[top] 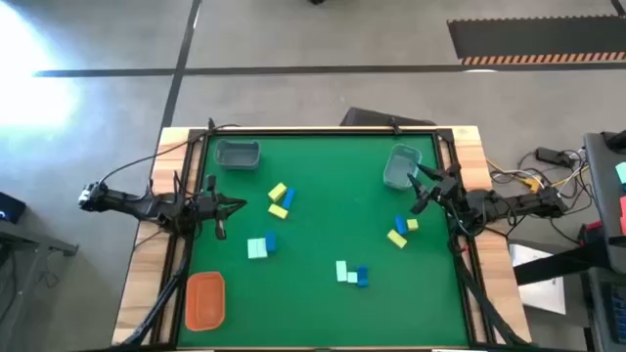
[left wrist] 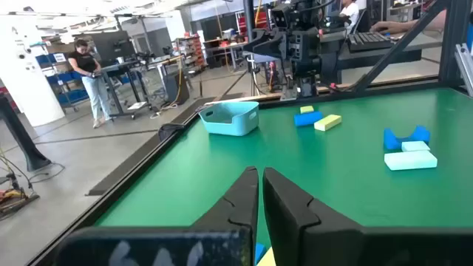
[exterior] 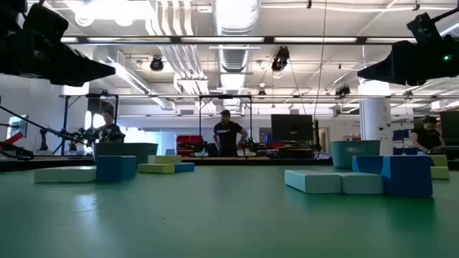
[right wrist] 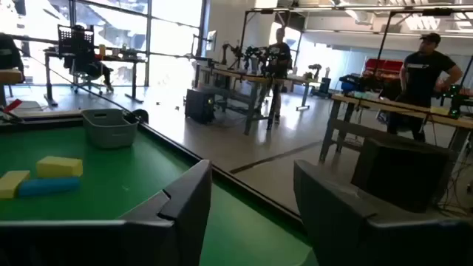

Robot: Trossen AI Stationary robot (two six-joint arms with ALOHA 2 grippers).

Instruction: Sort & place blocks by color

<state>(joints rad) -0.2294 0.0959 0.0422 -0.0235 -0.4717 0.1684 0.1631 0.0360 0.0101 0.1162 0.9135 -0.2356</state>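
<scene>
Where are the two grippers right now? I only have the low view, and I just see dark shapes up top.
Observer: The left gripper is shut, over the table's left side, near a yellow and blue pile of blocks.
Operator: And the right one?
Observer: The right gripper is open and holds nothing, beside the grey-blue tray at the far right.
Operator: Any tray I can't see?
Observer: Yes, an orange tray lies in the left corner nearest your camera.

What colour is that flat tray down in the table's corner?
Orange: the tray shows best in the high view, at the table's near-left corner.
</scene>
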